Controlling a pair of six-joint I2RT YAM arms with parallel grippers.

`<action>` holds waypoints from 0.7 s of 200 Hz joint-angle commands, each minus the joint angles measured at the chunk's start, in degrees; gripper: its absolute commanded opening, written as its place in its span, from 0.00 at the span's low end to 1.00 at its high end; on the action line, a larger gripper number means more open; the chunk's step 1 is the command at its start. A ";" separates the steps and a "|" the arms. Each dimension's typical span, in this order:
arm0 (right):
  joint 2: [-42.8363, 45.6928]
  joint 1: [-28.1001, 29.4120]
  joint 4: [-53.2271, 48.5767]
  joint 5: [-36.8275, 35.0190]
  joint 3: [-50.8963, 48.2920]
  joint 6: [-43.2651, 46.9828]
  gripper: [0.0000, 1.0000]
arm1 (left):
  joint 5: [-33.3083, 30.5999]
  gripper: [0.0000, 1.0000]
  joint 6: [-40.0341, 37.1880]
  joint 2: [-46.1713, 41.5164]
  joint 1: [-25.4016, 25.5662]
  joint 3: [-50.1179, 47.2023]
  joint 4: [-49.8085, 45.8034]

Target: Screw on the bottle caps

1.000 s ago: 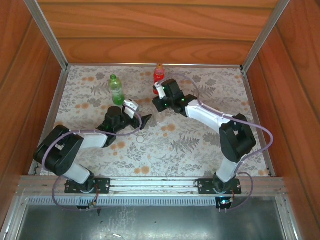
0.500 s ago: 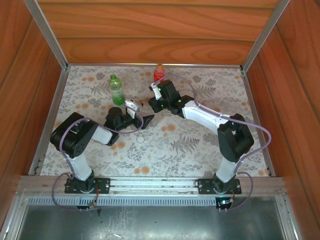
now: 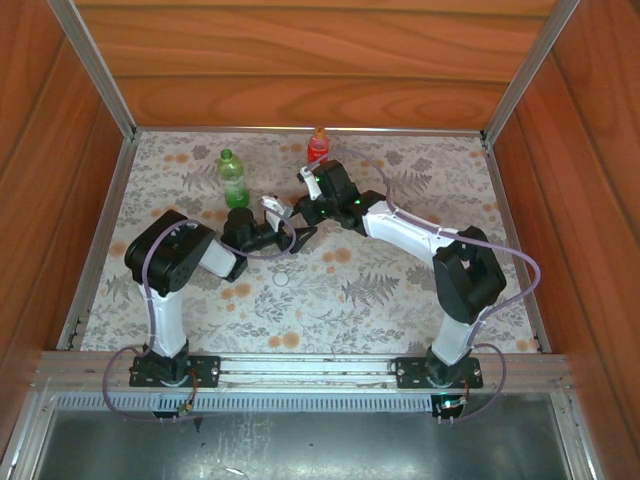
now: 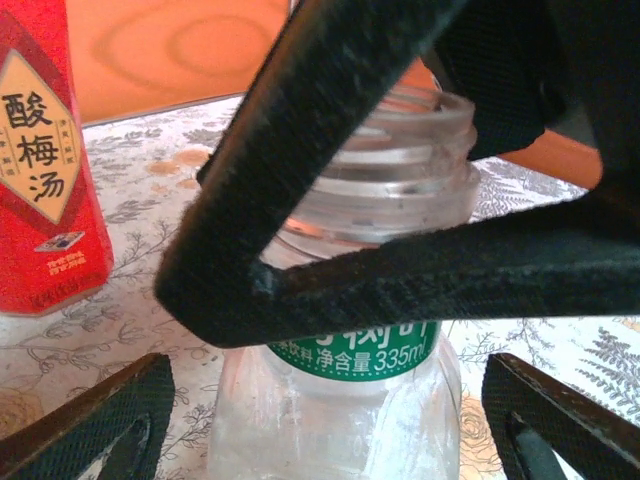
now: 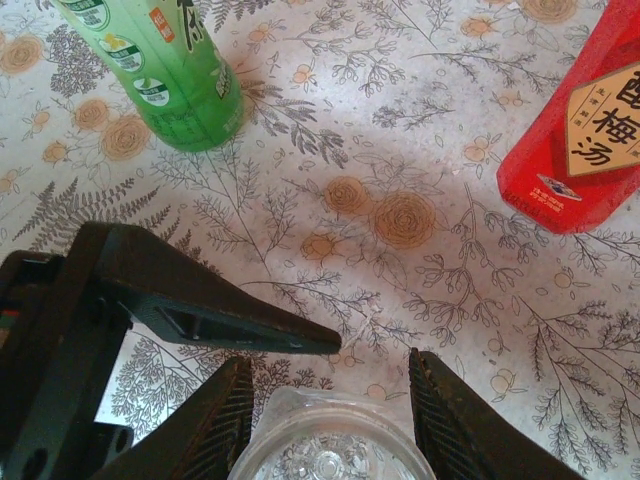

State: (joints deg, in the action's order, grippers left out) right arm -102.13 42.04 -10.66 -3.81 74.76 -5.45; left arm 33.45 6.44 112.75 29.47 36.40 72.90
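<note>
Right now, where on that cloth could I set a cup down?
Bare cloth: the near strip along the rail, and the far right corner past the red bottle. Crowded: the middle, where left gripper and right gripper meet at the clear bottle.

From high behind the near edge I see the whole cloth [image 3: 400, 290]. My left wrist camera sits level, tight on the clear bottle [image 4: 340, 410]; the right looks down on it. Both catch the red bottle [image 5: 585, 130].
</note>
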 commanded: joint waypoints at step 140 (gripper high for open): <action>9.08 0.59 -1.06 -1.05 -1.62 -2.14 0.70 | 1.27 0.60 -3.63 4.72 -0.02 -0.09 4.36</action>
State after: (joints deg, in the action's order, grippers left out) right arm -97.14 42.04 -12.14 -4.21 74.46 -6.39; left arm 34.54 4.75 116.57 29.47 36.99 75.92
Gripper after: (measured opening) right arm 0.705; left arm 0.602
